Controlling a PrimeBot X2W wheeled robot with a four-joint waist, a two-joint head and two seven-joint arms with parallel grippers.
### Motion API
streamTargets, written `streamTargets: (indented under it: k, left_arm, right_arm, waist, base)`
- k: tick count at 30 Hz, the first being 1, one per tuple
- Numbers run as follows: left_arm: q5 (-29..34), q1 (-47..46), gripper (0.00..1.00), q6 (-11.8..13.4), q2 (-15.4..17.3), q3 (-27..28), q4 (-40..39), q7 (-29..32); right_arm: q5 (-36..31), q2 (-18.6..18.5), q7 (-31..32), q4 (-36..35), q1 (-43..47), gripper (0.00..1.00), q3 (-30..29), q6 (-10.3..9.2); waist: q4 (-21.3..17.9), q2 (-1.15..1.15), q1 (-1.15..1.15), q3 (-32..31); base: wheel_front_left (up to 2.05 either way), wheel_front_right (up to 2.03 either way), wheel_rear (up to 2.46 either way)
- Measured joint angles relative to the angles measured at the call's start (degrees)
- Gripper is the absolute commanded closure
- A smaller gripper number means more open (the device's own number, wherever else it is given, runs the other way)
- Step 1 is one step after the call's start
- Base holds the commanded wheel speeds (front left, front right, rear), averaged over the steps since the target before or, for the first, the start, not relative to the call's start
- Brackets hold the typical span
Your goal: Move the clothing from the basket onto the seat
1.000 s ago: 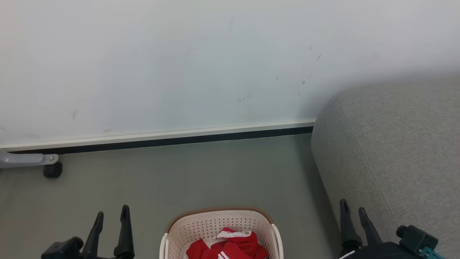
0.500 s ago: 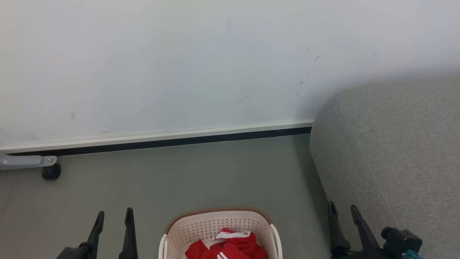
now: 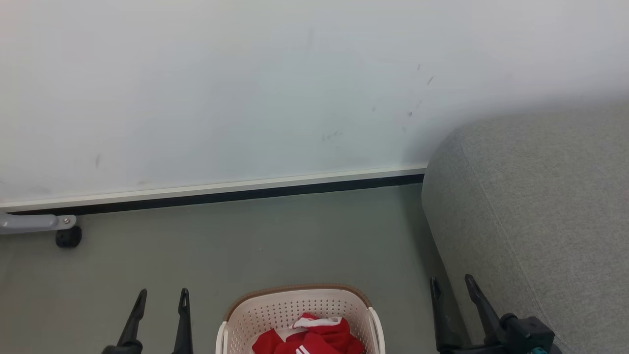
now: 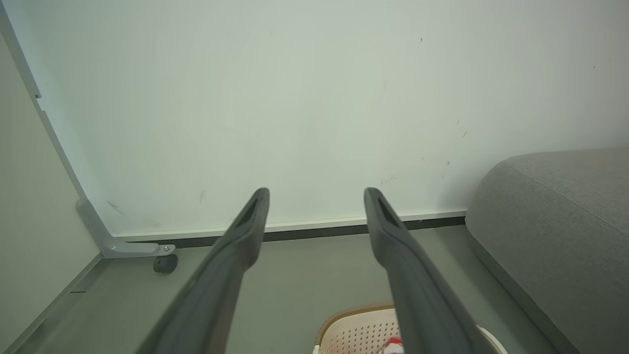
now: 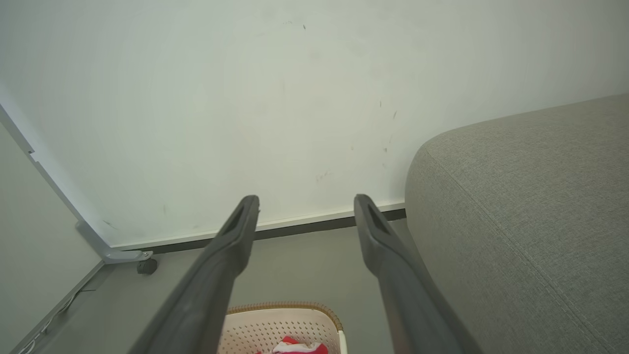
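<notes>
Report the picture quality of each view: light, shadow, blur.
Head view: soft even light, no glare; the wall darkens to a faint shadow above the seat. Left wrist view: the left gripper's fingers loom large and blur toward the bottom edge. Right wrist view: the right gripper's fingers blur likewise, while the seat weave is sharp.

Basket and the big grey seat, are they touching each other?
Apart. The head view shows a strip of bare floor running between the basket and the side of the seat.
</notes>
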Motion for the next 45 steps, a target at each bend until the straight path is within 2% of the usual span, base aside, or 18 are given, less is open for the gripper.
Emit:
streamTargets:
  k: [45]
  left_arm:
    - [0.3, 0.8, 0.00, -1.7, -0.4, 1.2, 1.8, 0.0]
  right_arm:
    - [-1.5, 0.3, 0.0, 0.0, 1.1, 0.00, -0.9, 0.19]
  waist:
    - [-0.2, 0.00, 0.00, 1.0]
  base:
    - [0.00, 0.00, 0.00]
